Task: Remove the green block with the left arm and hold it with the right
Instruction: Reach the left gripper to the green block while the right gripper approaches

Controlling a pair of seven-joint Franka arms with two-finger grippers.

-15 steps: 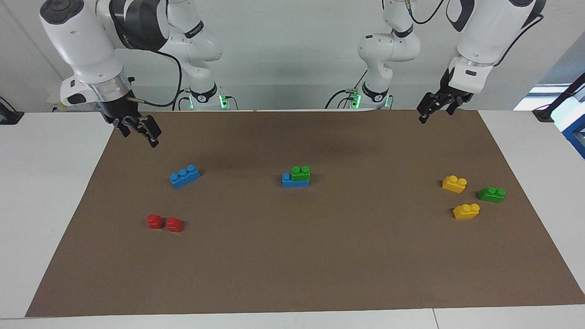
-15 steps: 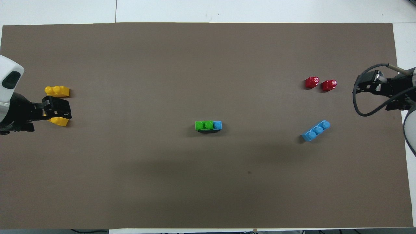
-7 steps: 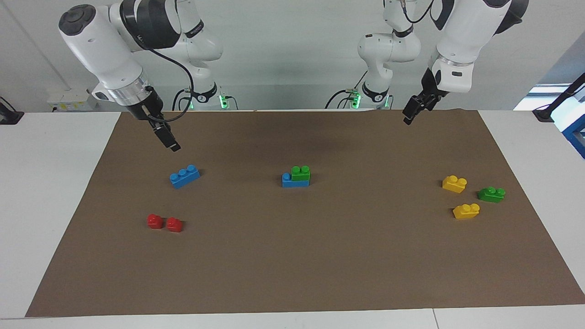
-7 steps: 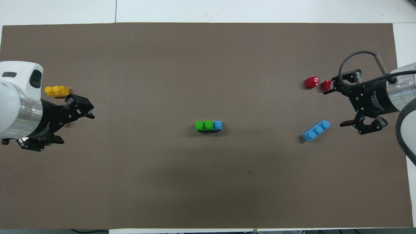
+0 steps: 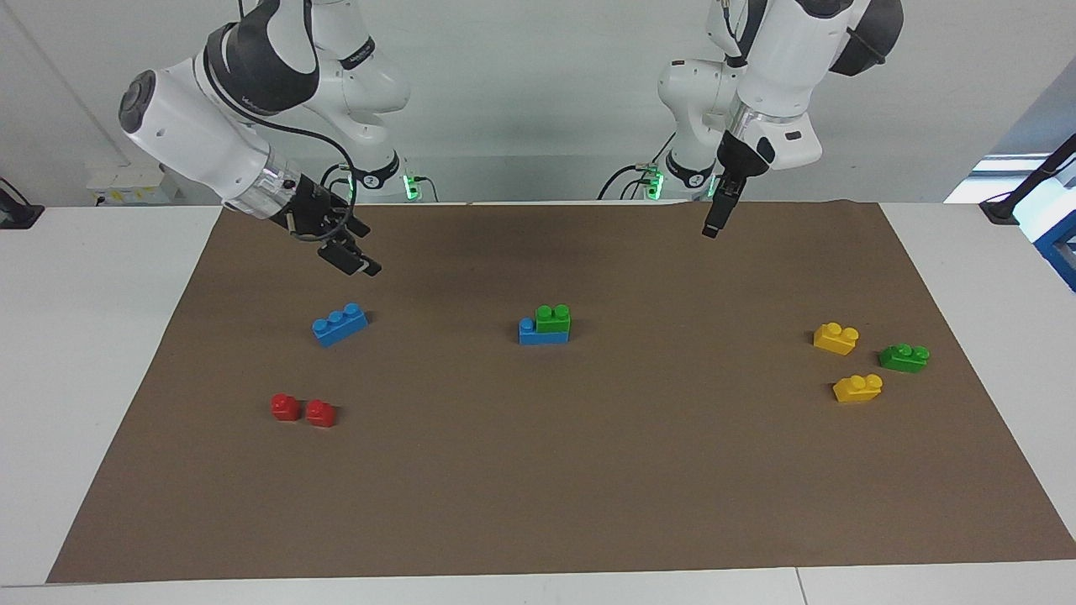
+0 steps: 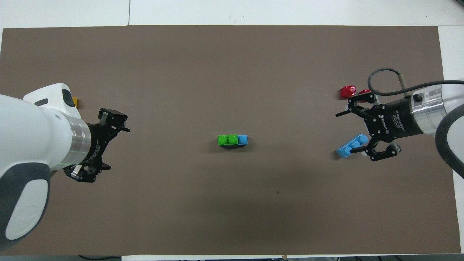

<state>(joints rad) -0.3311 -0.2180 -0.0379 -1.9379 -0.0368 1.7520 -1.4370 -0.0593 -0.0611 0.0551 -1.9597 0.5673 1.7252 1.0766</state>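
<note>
The bright green block (image 5: 553, 318) (image 6: 227, 140) sits pressed onto one end of a blue brick (image 5: 542, 335) (image 6: 243, 139) in the middle of the brown mat. One blue stud stays uncovered, at the end toward the right arm. My left gripper (image 5: 713, 225) (image 6: 116, 148) hangs open and empty in the air over bare mat, toward the left arm's end and well apart from the stack. My right gripper (image 5: 357, 262) (image 6: 346, 133) is also open and empty, raised over the mat beside a loose blue brick (image 5: 340, 324) (image 6: 351, 145).
Two red bricks (image 5: 285, 407) (image 5: 320, 412) lie farther from the robots than the loose blue brick. Toward the left arm's end lie two yellow bricks (image 5: 836, 337) (image 5: 857, 387) and a darker green brick (image 5: 904, 357). The brown mat (image 5: 538, 487) covers most of the white table.
Both arms have swung in from the table's ends toward the middle, and their wrists have turned. No brick has moved. Both grippers stay open.
</note>
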